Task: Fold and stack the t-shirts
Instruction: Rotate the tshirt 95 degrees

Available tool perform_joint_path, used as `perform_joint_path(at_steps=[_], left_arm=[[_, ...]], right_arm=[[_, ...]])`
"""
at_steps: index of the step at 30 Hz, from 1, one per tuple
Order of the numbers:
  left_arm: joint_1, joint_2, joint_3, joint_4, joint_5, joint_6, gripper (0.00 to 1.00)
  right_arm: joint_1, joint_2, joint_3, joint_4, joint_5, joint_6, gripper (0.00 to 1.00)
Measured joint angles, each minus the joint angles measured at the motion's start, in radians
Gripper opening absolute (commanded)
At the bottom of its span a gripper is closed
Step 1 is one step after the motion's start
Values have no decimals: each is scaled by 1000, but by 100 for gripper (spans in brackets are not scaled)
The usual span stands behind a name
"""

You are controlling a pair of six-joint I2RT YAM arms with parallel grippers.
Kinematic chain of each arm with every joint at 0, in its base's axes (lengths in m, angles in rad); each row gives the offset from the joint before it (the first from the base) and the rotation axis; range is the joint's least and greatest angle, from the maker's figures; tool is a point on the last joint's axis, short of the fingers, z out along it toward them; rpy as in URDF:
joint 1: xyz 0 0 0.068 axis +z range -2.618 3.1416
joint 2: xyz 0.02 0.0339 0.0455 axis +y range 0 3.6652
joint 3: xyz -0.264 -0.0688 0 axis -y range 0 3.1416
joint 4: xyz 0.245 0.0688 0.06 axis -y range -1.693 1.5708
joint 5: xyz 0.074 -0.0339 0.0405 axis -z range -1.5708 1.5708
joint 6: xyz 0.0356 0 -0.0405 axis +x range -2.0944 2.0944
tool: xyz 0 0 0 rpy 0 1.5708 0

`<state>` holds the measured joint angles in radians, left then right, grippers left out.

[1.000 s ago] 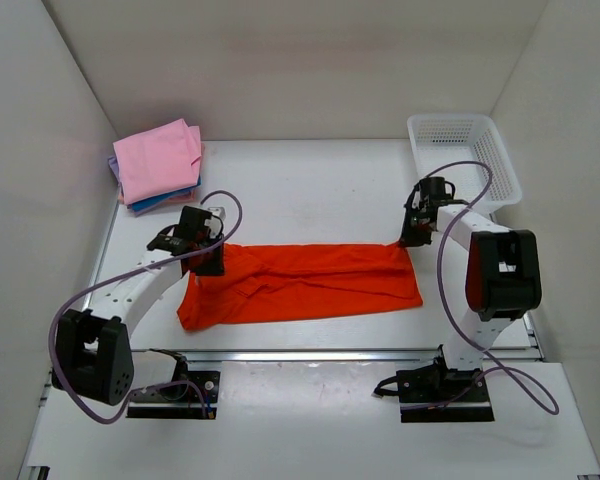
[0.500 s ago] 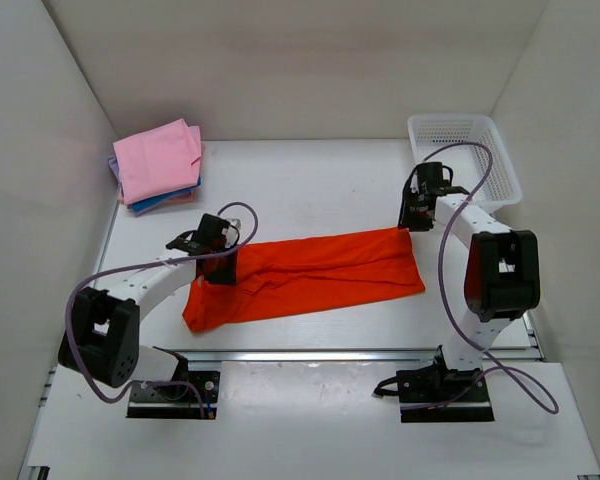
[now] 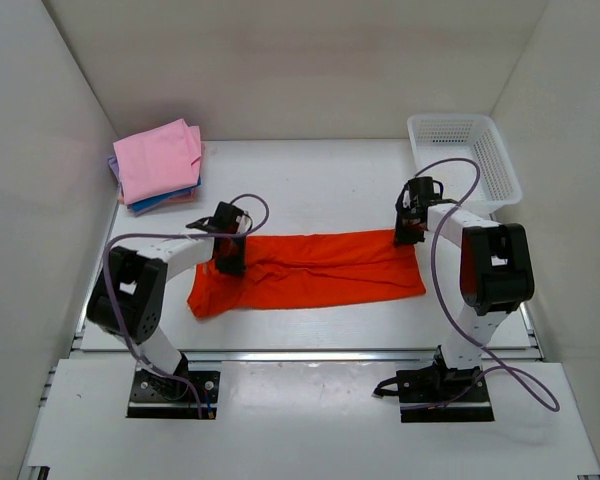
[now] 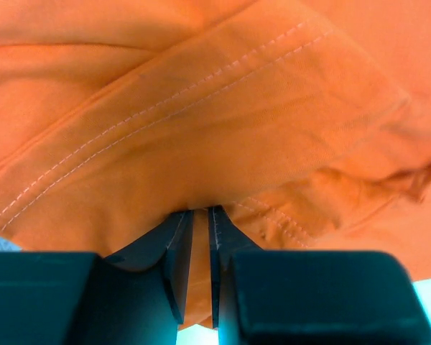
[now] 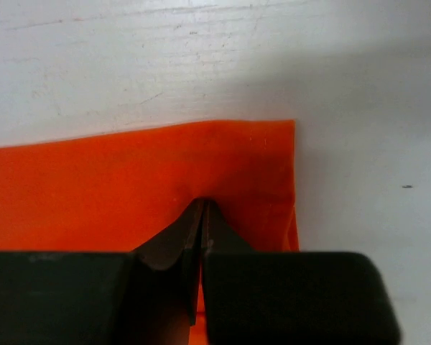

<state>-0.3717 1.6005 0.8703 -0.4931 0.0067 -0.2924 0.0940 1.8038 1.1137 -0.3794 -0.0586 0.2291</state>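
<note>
From above, a white surface sits boxed in by plain white walls on three sides, with a metal rail along its near edge in front of the arm bases. The orange t-shirt lies across the middle as a long, rumpled band running left to right. The left fingers are down on its left end and the right fingers on its far right corner. In the far left corner of the surface rests a folded stack – a pink t-shirt on top, with blue and purple edges peeking out beneath. A white mesh basket stands in the far right corner, apart from the orange cloth.

In the left wrist view, orange cloth fills nearly everything, a double-stitched hem crossing it on a slant. The left fingers are drawn almost together with only a thin slit between them, not yet gripping the raised fold of the shirt. Slivers of pale surface show at the lower corners.

In the right wrist view, the right fingers are pressed together – tips meeting on the orange t-shirt just inside its squared corner. The cloth there lies flat against the surface, which is white, faintly scuffed and scratched, and shaded beside the shirt's edge.
</note>
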Motion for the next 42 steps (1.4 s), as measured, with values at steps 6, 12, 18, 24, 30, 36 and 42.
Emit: perform_joint_path(at_steps=[6, 12, 18, 24, 30, 36, 42], left_arm=[[14, 291, 357, -41, -27, 23, 26], [5, 729, 1034, -193, -43, 46, 23], [-6, 1185, 1828, -362, -20, 34, 23], [18, 1024, 1532, -264, 32, -14, 23], [62, 1115, 1712, -219, 103, -101, 19], [85, 1162, 1700, -118, 167, -173, 19], [74, 1191, 1734, -61, 232, -206, 22]], right_arm=[[37, -54, -83, 32, 49, 76, 0], [289, -386, -464, 141, 78, 346, 0], [515, -523, -639, 292, 79, 634, 0], [544, -521, -672, 363, 84, 755, 0], [669, -536, -735, 473, 124, 854, 0], [800, -558, -761, 500, 153, 872, 0], [798, -589, -760, 521, 130, 771, 0]])
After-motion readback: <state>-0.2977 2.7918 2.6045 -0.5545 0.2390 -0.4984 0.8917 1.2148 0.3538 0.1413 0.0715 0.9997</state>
